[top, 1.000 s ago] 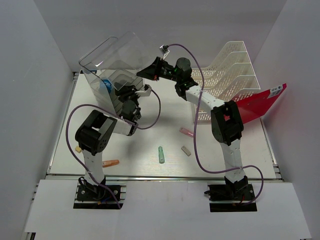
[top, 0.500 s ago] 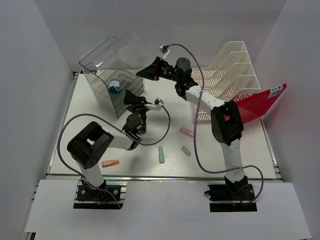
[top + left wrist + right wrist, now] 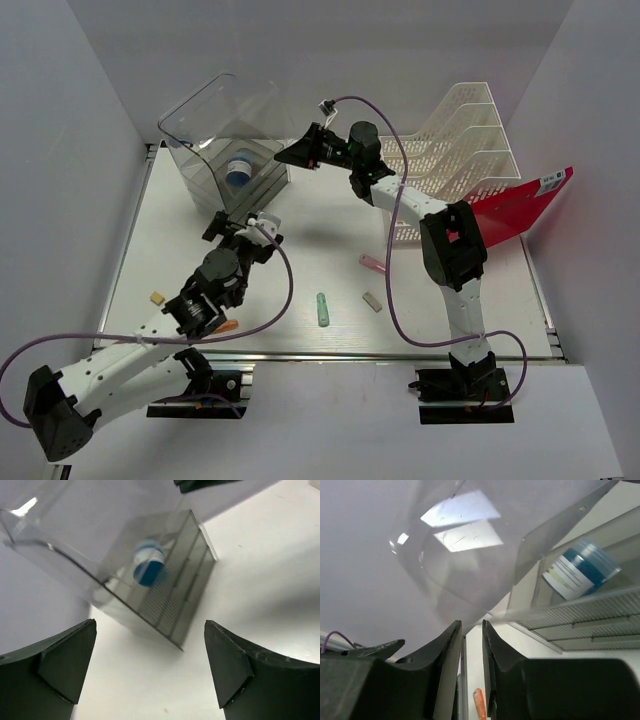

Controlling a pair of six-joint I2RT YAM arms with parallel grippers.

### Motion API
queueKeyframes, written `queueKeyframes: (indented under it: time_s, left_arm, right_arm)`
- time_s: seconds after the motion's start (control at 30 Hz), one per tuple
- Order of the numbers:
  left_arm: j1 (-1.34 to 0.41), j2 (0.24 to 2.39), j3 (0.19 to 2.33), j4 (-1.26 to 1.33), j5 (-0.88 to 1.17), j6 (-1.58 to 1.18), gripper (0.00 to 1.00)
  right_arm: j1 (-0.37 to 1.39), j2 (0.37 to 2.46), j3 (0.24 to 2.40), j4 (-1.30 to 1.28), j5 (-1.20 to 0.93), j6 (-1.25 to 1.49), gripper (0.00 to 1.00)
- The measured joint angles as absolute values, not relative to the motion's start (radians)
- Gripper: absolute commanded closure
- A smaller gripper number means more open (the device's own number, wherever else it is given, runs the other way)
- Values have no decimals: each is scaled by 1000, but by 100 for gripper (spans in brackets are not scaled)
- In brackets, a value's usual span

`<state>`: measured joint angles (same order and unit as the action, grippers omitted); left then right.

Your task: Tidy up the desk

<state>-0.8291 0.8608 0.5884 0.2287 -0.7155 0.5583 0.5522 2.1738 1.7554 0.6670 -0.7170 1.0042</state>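
Right end effector (image 3: 471, 629) letting go of clear lid (image 3: 445, 545); left end effector (image 3: 150, 625) wide (jar (image 3: 148, 566) inside box (image 3: 182, 607)).

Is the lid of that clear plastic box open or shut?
Open. The lid tilts up off the box, its edge no longer pinched in the right gripper; a blue jar shows inside.

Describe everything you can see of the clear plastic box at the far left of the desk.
The clear plastic box stands at the desk's far left corner. It looks transparent and glossy, with ribbed drawer fronts on its lower face. Its curved lid is raised open; the right pincer is opening by the lid's edge, no longer holding it. Inside, above the drawers, sits a small blue-capped jar with a white label. The left pincer is open, apart from it.
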Motion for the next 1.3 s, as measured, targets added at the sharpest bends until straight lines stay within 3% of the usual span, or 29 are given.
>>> queueKeyframes:
  time_s: [0.2,0.43,0.47,0.5,0.6,0.63,0.7,0.73,0.77,0.8,0.83,0.87,0.9,0.97,1.03,1.13,1.2,1.23,1.3]
  left_arm:
    - [-825,804,589,-54,-714,312,2]
    - [-820,736,572,-123,-713,138,2]
    - [-819,728,567,-123,-709,117,2]
    - [-819,725,563,-124,-702,98,2]
    - [-815,760,564,-130,-669,24,20]
    - [-813,780,566,-133,-656,-2,41]
    - [-807,833,576,-149,-614,-52,64]
    - [-804,872,585,-157,-598,-75,72]
    - [-799,904,595,-168,-572,-91,83]
    - [-793,933,606,-180,-549,-112,84]
    - [-788,953,613,-187,-529,-131,83]
    - [-781,972,622,-198,-508,-146,68]
    - [-773,987,632,-208,-488,-163,55]
    - [-755,1005,647,-216,-456,-186,26]
    - [-737,1019,664,-223,-432,-205,20]
    - [-716,1045,692,-236,-412,-207,17]
    - [-710,1066,701,-237,-396,-189,13]
    - [-709,1074,701,-239,-387,-173,12]
    - [-709,1089,701,-247,-367,-146,12]
  right_arm:
    - [552,2173,1694,645,-704,938,69]
    - [551,2162,1652,487,-691,741,69]
    - [551,2152,1657,422,-683,687,70]
    - [551,2139,1669,332,-675,623,78]
    - [552,2090,1713,99,-610,407,100]
    - [552,2057,1710,31,-577,327,100]
    - [552,1967,1677,-73,-501,194,100]
    - [551,1913,1644,-106,-467,135,98]
    - [550,1843,1595,-131,-430,72,87]
    - [549,1771,1544,-157,-395,21,66]
    - [548,1710,1498,-176,-371,-15,57]
    - [543,1639,1436,-181,-349,-54,36]
    - [540,1577,1382,-191,-337,-80,29]
    - [532,1468,1273,-201,-323,-133,26]
    - [523,1378,1170,-216,-323,-163,23]
    - [508,1281,1050,-259,-351,-209,26]
    - [500,1247,1020,-299,-377,-247,34]
    - [496,1234,1014,-320,-392,-265,39]
    - [487,1205,997,-345,-436,-305,57]
